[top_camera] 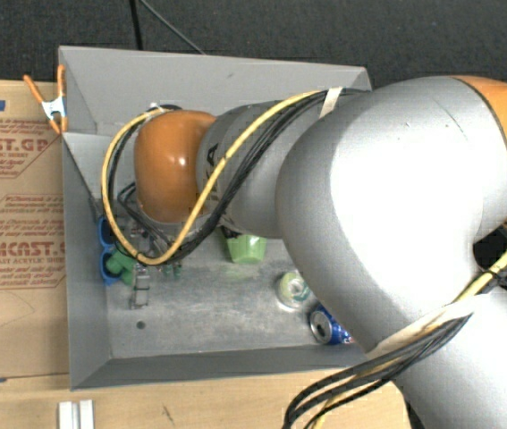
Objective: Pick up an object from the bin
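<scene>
- The task looked to be in its early part. Nothing could be seen in the claw [139,286], and no thing hung clear of the bin [199,329].
- The claw sat low in the left part of the frame, close to the bin's left wall. It was under the orange wrist cover [171,172] and the loops of yellow and black cable [110,164].
- Whether the claw was released or clenched could not be told, because the wrist and cables hid most of it.
- The nearest things were a blue piece [106,239] against the left wall and a small green piece [122,266] just beside it. Both lay just left of the claw, and contact could not be made out.
- A second small green bit [173,272] lay just to the claw's right.
- Well apart, toward the lower right of the frame, lay a pale green cup-like thing [246,248], a silver-and-green round thing [292,289] and a blue can [328,328] at the arm's edge.
- By my judgement, the whole grasp was left to do: closing on one thing, most likely the blue or green piece, and lifting it out.
</scene>
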You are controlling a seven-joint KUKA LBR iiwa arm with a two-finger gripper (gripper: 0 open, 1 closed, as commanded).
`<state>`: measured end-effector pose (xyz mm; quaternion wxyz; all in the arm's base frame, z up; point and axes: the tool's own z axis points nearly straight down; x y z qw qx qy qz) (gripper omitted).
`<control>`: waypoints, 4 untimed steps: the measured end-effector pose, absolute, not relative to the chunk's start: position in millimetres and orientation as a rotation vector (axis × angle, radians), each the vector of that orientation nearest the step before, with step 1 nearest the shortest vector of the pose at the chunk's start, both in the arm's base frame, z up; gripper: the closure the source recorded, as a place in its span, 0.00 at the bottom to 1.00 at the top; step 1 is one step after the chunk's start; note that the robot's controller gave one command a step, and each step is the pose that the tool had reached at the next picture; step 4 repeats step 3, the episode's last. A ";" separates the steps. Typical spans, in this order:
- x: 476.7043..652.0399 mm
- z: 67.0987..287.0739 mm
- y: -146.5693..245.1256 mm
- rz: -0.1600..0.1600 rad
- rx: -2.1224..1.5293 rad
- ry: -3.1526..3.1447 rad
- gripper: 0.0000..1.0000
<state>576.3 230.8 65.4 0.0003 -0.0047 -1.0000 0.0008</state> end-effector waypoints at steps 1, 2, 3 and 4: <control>576.4 69.6 232.5 -0.001 -0.014 -3.144 1.00; 589.8 193.3 214.5 -0.006 -0.097 -3.151 1.00; 576.2 295.2 227.4 -0.004 0.360 -3.130 1.00; 576.2 295.2 227.4 -0.004 0.360 -3.130 1.00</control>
